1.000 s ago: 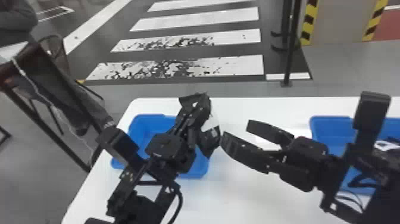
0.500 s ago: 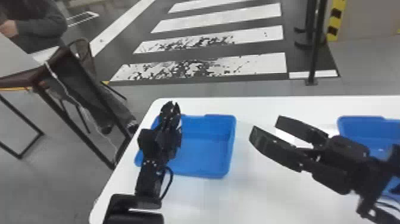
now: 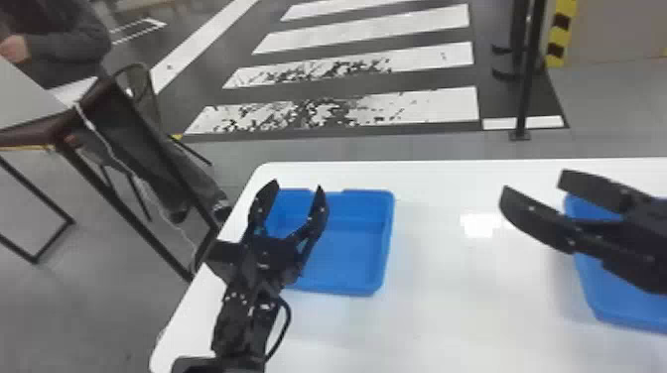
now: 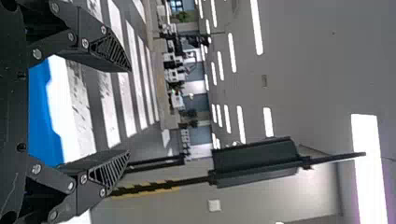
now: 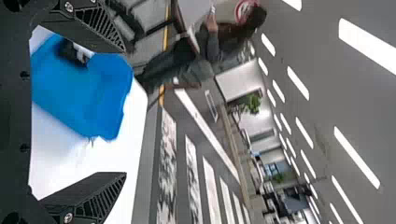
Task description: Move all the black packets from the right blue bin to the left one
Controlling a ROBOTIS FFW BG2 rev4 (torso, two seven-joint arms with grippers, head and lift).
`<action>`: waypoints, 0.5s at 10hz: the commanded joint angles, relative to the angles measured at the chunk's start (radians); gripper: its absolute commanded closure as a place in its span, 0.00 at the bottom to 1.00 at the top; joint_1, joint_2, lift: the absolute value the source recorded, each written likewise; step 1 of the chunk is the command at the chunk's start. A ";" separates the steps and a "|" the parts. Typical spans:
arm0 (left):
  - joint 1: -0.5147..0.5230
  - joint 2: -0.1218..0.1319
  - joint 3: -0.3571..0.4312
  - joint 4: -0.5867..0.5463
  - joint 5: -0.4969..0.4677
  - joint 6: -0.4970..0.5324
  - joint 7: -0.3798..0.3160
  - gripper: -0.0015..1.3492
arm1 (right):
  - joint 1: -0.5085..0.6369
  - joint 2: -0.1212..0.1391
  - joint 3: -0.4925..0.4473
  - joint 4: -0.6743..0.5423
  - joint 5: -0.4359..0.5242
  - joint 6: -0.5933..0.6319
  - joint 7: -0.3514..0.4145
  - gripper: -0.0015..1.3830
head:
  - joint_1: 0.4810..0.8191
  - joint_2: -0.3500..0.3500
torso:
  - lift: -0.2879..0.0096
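Over the left side of the left blue bin (image 3: 355,248), my left end effector (image 3: 298,186) is open; right end effector (image 3: 533,182) also open, partly covering right blue bin (image 3: 603,297). Both bins on white bench (image 3: 446,327).

From my station, the left blue bin (image 3: 347,258), partly screened by the left claw (image 3: 297,185), and the right blue bin (image 3: 600,300), partly screened by the right claw (image 3: 532,182), look like smooth plastic with a soft sheen, while the white desk (image 3: 446,307) between the claws is glossy enough to throw light back at me. Both claws look mostly matt black, with slatted, ridged fingers (image 4: 111,50) and small, shiny metal screws (image 4: 85,43). Beyond them, the white floor stripes (image 3: 432,106) have a worn, patchy paint finish.
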 commanded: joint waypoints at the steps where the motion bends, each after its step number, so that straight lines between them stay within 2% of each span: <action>1: 0.114 0.001 -0.062 -0.213 0.068 0.035 -0.001 0.11 | -0.005 0.018 -0.099 -0.037 0.144 0.069 -0.015 0.06 | 0.63 0.88 | 0.50; 2: 0.180 0.006 -0.099 -0.331 0.106 0.081 -0.007 0.11 | -0.008 0.021 -0.151 -0.081 0.232 0.169 -0.025 0.06 | 0.63 0.83 | 0.50; 3: 0.247 0.011 -0.127 -0.432 0.122 0.120 -0.014 0.11 | -0.027 0.017 -0.189 -0.091 0.300 0.253 -0.025 0.06 | 0.63 0.71 | 0.50; 4: 0.305 0.012 -0.163 -0.491 0.164 0.143 -0.017 0.11 | -0.042 0.009 -0.219 -0.083 0.328 0.302 -0.023 0.08 | 0.63 0.60 | 0.50; 5: 0.345 0.003 -0.173 -0.503 0.188 0.135 -0.017 0.11 | -0.054 0.004 -0.247 -0.071 0.354 0.361 -0.020 0.10 | 0.63 0.50 | 0.50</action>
